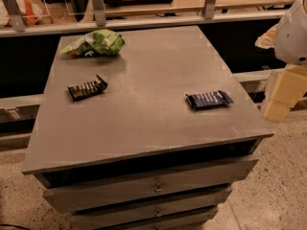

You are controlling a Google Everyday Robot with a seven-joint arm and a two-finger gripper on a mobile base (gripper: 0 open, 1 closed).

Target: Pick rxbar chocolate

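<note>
The rxbar chocolate [87, 88] is a small flat bar in a black wrapper with whitish lettering. It lies flat on the left part of the grey cabinet top [144, 114]. My gripper [281, 96] shows as a beige shape under the white arm [293, 30] at the right edge of the view. It hangs beyond the cabinet's right side, far from the black bar and holding nothing that I can see.
A similar bar in a dark blue wrapper [209, 99] lies on the right part of the top. A green and white snack bag [94, 43] sits at the back left. Drawers [153, 188] run below the top. A railing [144, 20] stands behind.
</note>
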